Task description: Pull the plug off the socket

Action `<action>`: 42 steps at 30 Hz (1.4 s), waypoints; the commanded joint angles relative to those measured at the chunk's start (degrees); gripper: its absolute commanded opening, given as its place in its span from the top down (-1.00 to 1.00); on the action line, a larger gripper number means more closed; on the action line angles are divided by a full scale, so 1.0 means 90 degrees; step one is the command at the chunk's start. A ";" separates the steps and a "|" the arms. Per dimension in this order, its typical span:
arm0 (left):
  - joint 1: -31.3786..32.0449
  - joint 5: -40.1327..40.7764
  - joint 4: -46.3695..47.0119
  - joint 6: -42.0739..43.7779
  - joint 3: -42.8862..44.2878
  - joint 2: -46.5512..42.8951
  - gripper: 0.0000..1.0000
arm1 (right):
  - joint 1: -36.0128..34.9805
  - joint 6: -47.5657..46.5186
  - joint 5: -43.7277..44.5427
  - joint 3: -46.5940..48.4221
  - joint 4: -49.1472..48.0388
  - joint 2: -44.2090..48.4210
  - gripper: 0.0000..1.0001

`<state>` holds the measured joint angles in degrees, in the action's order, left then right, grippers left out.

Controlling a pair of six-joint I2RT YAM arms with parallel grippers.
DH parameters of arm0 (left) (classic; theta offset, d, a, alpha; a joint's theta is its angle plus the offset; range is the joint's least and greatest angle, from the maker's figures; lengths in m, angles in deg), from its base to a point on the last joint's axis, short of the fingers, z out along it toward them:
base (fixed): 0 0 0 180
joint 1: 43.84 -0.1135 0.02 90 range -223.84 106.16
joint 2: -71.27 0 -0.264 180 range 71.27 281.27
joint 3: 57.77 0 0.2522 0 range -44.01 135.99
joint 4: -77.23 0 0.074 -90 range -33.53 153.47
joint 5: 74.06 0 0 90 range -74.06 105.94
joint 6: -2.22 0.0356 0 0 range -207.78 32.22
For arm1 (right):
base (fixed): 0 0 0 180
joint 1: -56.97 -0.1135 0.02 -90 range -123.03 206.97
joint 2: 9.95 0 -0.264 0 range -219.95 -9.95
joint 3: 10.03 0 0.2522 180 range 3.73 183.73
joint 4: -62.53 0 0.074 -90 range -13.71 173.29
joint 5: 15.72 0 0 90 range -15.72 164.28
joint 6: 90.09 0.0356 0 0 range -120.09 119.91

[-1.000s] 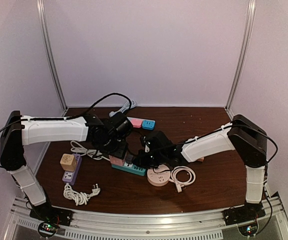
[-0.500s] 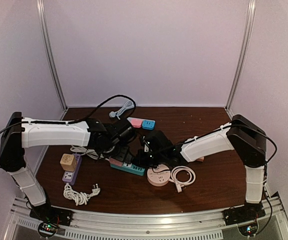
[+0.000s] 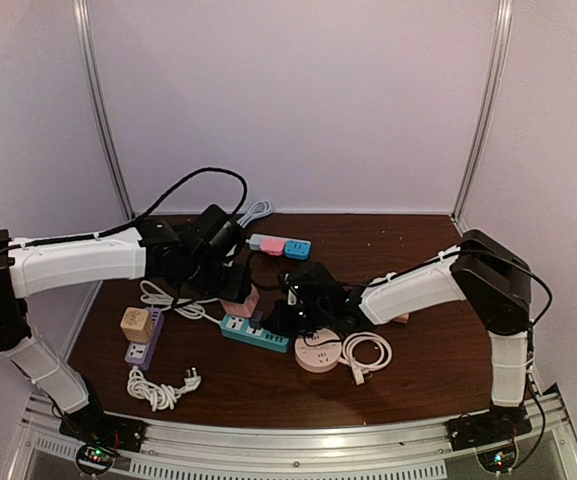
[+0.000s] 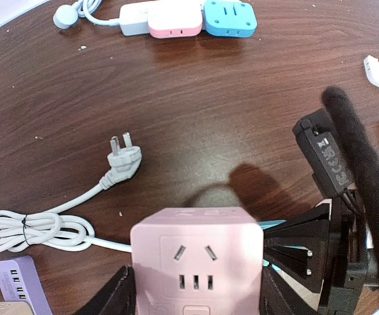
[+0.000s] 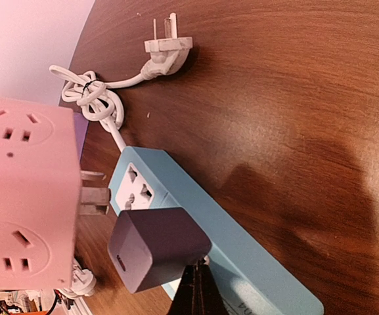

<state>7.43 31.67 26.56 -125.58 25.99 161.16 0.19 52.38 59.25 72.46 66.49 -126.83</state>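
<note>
Left wrist, pink cube plug (image 4: 189, 256) (prongs (image 5: 94, 193) bared) grasped by left end effector (image 4: 196, 295), right end effector (image 5: 194, 292) clenched

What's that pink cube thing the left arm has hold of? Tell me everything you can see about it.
The pink cube is a smooth, plastic-looking block with rounded edges and outlet holes on several faces. Metal prongs stick out of one side, bare, beside the teal power strip. The left gripper clamps it from both sides, held clear of the table.
</note>
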 commanded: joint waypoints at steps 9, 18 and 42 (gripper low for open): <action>-0.0312 -0.0136 0.0321 0.0095 -0.0073 -0.0461 0.48 | -0.0039 -0.0236 0.0295 0.0000 0.0738 -0.0039 1.00; -0.1209 -0.1033 0.0749 0.0277 -0.0313 -0.0707 0.48 | -0.0034 -0.0612 0.0662 0.0057 0.1003 0.0555 1.00; -0.4304 -0.5544 0.3169 0.0043 0.0285 0.1725 0.43 | -0.0039 -0.1112 0.1826 -0.0573 0.1928 0.2156 0.14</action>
<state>-30.54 -10.47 49.99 -125.78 23.87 173.42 0.13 43.16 71.82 68.44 81.74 -109.91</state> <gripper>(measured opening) 0.609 0.367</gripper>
